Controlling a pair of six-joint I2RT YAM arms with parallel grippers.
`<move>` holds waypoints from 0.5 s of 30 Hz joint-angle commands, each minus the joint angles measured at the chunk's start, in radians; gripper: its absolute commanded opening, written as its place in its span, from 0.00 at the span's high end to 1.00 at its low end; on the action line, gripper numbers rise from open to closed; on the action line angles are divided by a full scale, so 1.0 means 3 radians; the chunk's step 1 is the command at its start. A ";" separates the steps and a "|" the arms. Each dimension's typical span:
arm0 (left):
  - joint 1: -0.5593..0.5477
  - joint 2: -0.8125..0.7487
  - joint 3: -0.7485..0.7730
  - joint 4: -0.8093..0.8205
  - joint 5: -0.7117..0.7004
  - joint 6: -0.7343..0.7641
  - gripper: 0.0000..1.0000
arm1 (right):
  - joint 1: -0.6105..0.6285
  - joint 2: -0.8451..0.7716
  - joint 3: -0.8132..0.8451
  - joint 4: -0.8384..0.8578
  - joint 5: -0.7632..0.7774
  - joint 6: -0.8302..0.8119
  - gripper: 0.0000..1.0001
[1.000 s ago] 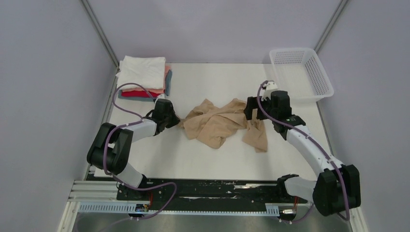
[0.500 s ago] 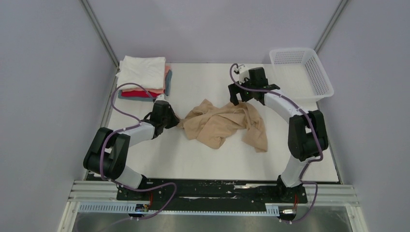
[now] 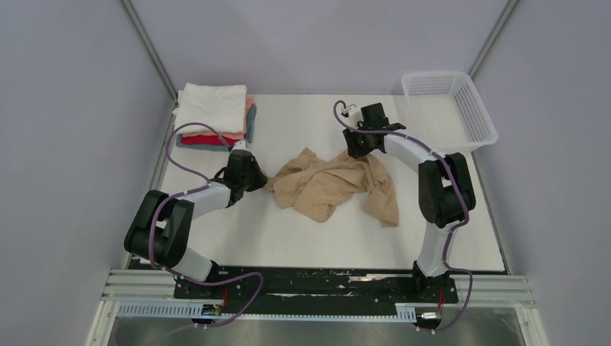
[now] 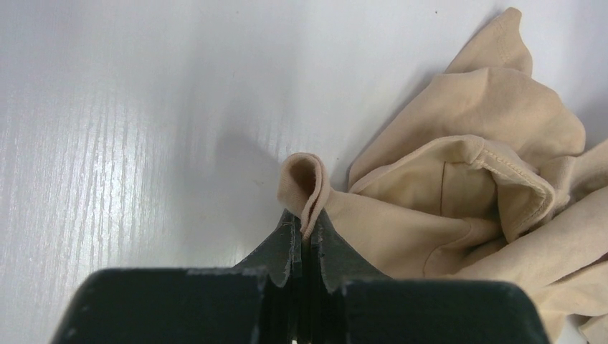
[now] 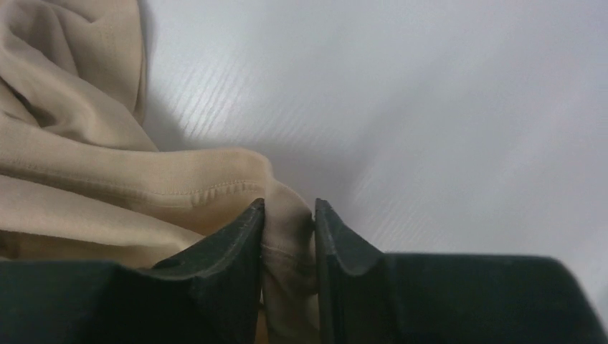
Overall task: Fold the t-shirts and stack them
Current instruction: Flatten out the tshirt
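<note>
well, the tan t-shirt point(image 3: 333, 184) lies crumpled near the middle of the white counter point(image 3: 302, 238), and each arm has a bit of it. the left arm point(image 3: 209, 193) reaches in low from the left side. the left jaws are pressed fully together on a small curled fold at the shirt's left edge (in the left wrist view that fold pokes up just past the tips, with the rest of the tan t-shirt point(image 4: 459, 193) heaped to the right of it). the right arm point(image 3: 411, 151) bends over from the right and comes down at the shirt's far right corner. the right jaws stand only narrowly apart, and a bunched bit of hem fills the gap between them; in the right wrist view the tan t-shirt point(image 5: 107, 179) spreads away to the left, with bare counter point(image 5: 444, 107) beyond. between the two grips the cloth sags in loose wrinkles, and one flap trails toward the near edge on the right.

at the far left corner sits the stack of folded t-shirts point(image 3: 214, 119), well apart from the tan one: a white shirt point(image 3: 211, 107) on top, with pink, red point(image 3: 205, 140) and blue-grey point(image 3: 251, 126) edges showing under it. a white mesh basket point(image 3: 481, 119) stands at the far right corner, near the right arm but not touching it.
</note>
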 commanded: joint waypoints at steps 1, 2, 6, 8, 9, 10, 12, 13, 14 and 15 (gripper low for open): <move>0.0002 -0.0045 0.0073 0.0072 -0.0102 0.0079 1.00 | 0.0010 -0.0003 0.0208 0.0079 0.0190 0.0097 0.75; 0.0005 -0.0045 0.0073 0.0070 -0.0110 0.0083 1.00 | 0.0008 -0.0021 0.0219 0.0105 0.0242 0.0138 0.78; 0.0001 -0.0098 0.0075 0.0065 -0.0200 0.0084 1.00 | 0.0009 -0.0127 0.0209 0.0201 0.0445 0.0302 0.95; 0.0002 -0.0134 0.0086 0.0026 -0.0305 0.0052 1.00 | 0.0012 -0.0219 0.0148 0.0240 0.0543 0.0374 1.00; 0.0002 -0.0164 0.0113 -0.0020 -0.0395 0.0046 1.00 | 0.0009 -0.0273 0.0107 0.0266 0.0660 0.0422 1.00; 0.0001 -0.0188 0.0131 -0.0053 -0.0443 0.0041 1.00 | 0.0012 -0.0354 0.0059 0.0303 0.0825 0.0470 1.00; 0.0001 -0.0292 0.0196 -0.0151 -0.0620 0.0055 1.00 | 0.0007 -0.0555 -0.0086 0.0403 0.1131 0.0569 1.00; 0.0001 -0.0398 0.0242 -0.0215 -0.0730 0.0072 1.00 | 0.0001 -0.0685 -0.0146 0.0444 0.1241 0.0603 1.00; 0.0001 -0.0461 0.0265 -0.0243 -0.0774 0.0086 1.00 | 0.0002 -0.0880 -0.0221 0.0508 0.1309 0.0615 1.00; 0.0004 -0.0623 0.0302 -0.0270 -0.0824 0.0123 1.00 | 0.0002 -0.1070 -0.0302 0.0590 0.1316 0.0616 1.00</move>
